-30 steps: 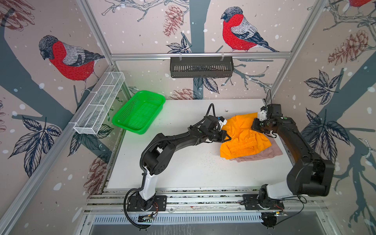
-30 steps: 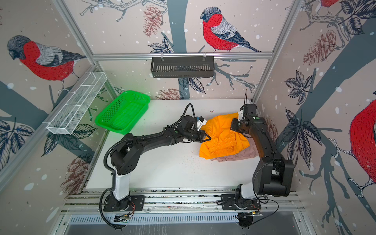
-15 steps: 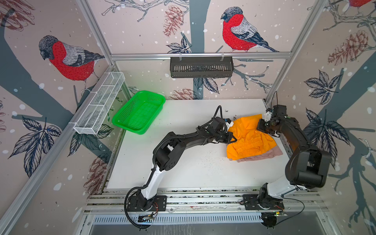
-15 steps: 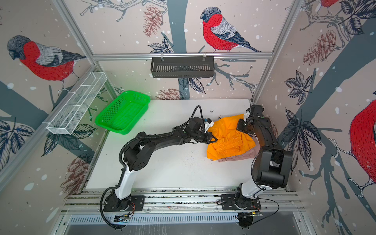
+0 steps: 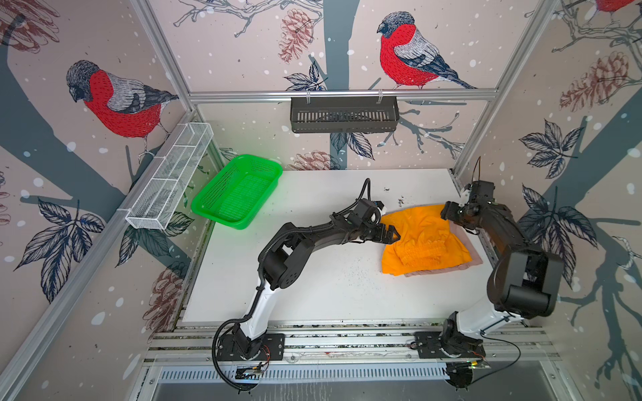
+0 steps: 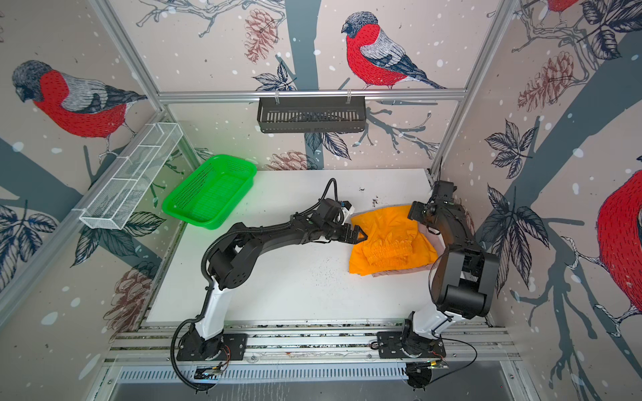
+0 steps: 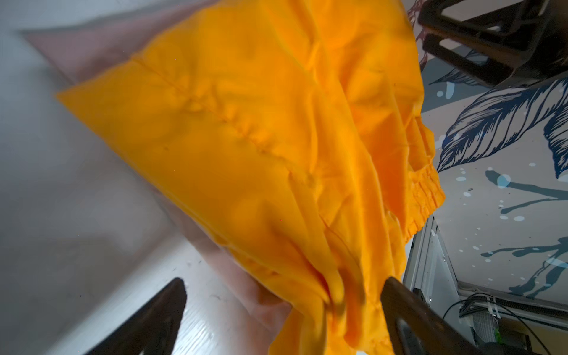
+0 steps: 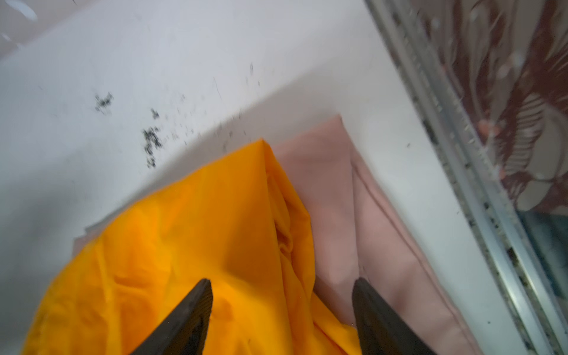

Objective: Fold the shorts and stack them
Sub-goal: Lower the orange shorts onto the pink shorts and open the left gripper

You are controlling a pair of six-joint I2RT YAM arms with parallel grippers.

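Orange cloth lies on top of pink cloth at the right side of the table (image 5: 312,277), so you can see both shorts already in one pile. The orange shorts (image 5: 424,239) cover most of the pink shorts (image 5: 469,250). The pink shows only as a border toward the right wall and along the near and far edges. The pile is well apart from the green basket (image 5: 222,219), which has no part in this work.

Your left gripper (image 5: 392,233) stands at the left edge of the orange shorts with its jaws wide apart. In the left wrist view a bunch of orange fabric (image 7: 246,138) runs down between the fingers (image 7: 159,319) and lies close against one of them, but nothing is pressed on it. Your right gripper (image 5: 448,212) is at the far right corner of the pile. In the right wrist view its fingers (image 8: 190,313) are also spread, with orange fabric and pink fabric (image 8: 353,215) below them, and they clamp nothing.

I judge that the grippers stand on two sides of the pile because thin, limp cloth needs support at two points to be laid flat. The gathered waistband (image 5: 422,250) is on top and the orange surface is wrinkled, so the stack looks nearly done but not tidy. When you draw back the left arm, take care that the bunch near its finger does not catch and drag the top layer off.
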